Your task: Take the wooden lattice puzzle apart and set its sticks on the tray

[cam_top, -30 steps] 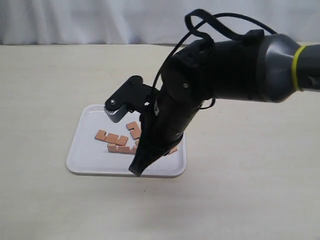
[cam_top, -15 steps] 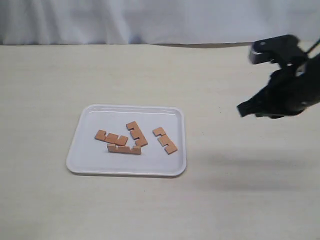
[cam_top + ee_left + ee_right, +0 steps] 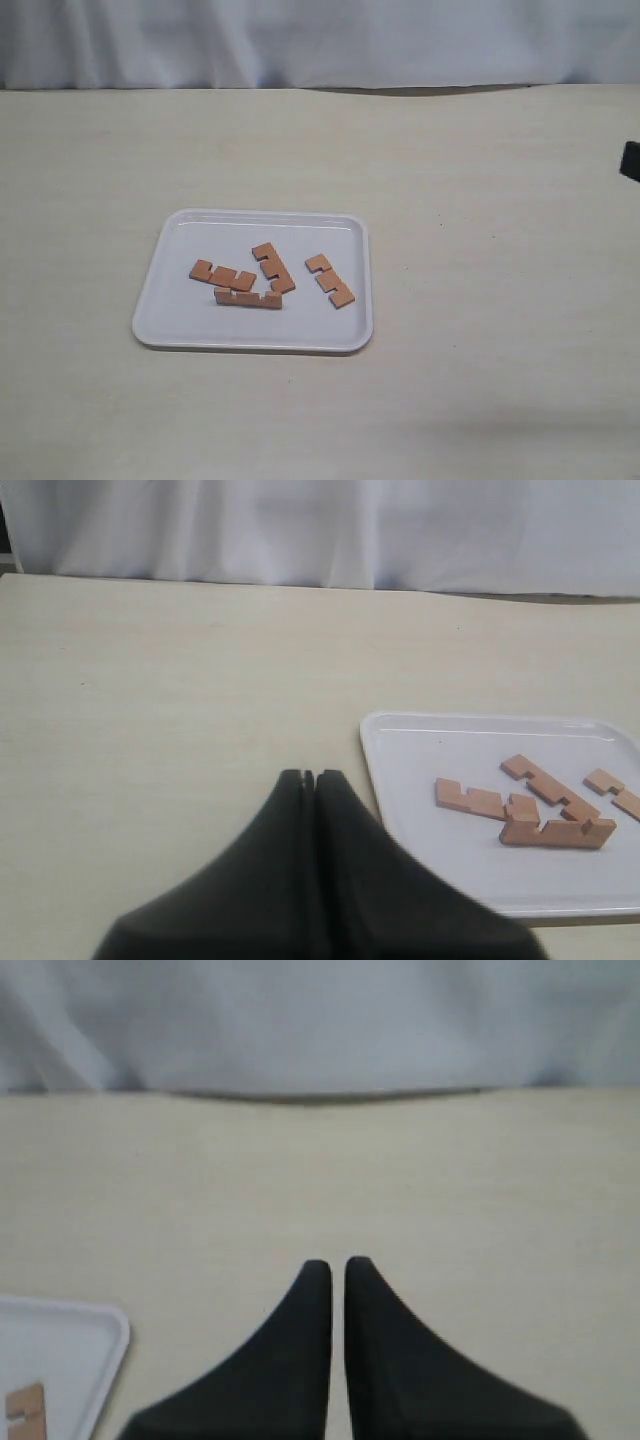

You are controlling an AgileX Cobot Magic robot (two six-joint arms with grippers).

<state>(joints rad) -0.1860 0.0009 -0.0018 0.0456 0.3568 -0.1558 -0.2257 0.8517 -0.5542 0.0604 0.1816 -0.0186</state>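
Job done, we judge: four sticks lie on the tray near our left gripper. It and our right gripper are pressed together, empty; nothing needs grasping.

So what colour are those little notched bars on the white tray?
The short notched wooden sticks are plain reddish-brown, unpatterned; the exterior view shows them best.

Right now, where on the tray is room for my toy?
The tray is bare between the sticks and its far rim, and along its left rim in the exterior view. The middle is crowded: four sticks bunch together.
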